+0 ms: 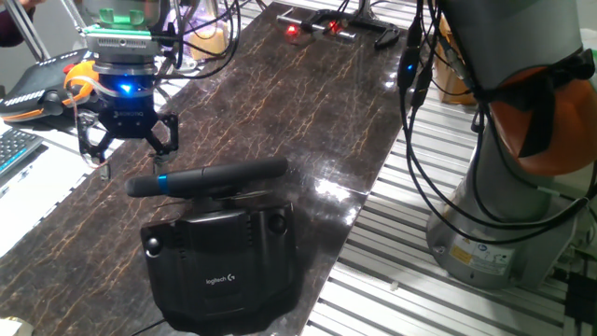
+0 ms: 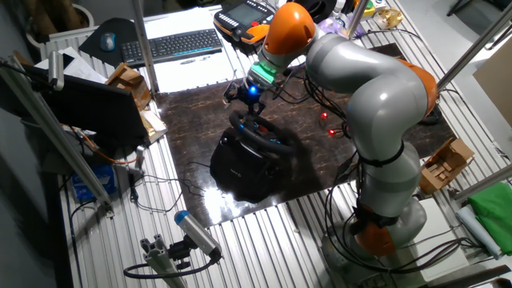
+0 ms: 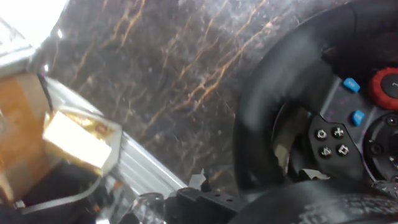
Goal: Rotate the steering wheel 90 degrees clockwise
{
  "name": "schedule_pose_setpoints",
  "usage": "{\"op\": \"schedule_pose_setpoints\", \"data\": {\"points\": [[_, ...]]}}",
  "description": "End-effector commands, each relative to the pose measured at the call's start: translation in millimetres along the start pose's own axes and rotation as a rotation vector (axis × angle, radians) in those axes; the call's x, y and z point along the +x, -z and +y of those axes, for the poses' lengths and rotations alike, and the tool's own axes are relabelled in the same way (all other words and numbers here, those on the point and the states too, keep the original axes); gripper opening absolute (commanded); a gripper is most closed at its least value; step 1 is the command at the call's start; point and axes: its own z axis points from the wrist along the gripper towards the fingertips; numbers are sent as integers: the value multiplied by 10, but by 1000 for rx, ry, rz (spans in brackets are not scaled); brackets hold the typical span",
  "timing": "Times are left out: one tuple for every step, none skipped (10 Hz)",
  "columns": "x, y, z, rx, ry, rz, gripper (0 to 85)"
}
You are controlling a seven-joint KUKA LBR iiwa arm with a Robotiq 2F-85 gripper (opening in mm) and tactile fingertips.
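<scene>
The steering wheel (image 1: pixel 210 177) shows edge-on as a black rim with a small blue stripe (image 1: pixel 161 180) near its left end. It sits on a bulky black Logitech base (image 1: pixel 224 266) on the dark marble table (image 1: pixel 308 103). My gripper (image 1: pixel 128 138) hangs open just above and behind the rim's left end, with the rim between its fingers. From the other fixed view the gripper (image 2: pixel 246 94) is at the wheel's (image 2: pixel 264 136) far side. The hand view looks down on the rim (image 3: pixel 273 87) and the hub's buttons (image 3: pixel 329 142).
An orange-and-black handheld controller (image 1: pixel 56 86) lies left of the gripper, beside a keyboard (image 2: pixel 172 44). A device with a red light (image 1: pixel 312 26) sits at the table's far end. The arm's base (image 1: pixel 504 205) stands at the right. A cardboard box (image 3: pixel 74 140) lies past the table edge.
</scene>
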Motion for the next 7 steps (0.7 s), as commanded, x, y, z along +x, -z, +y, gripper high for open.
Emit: {"op": "schedule_pose_setpoints", "data": {"points": [[40,8,-5,13,41,19,713],[89,12,-16,16,65,29,700],[125,9,-26,18,87,39,683],[156,-3,-28,15,101,52,657],[175,-17,-27,13,105,57,620],[181,-24,-26,16,111,61,583],[178,-27,-27,22,118,64,543]]}}
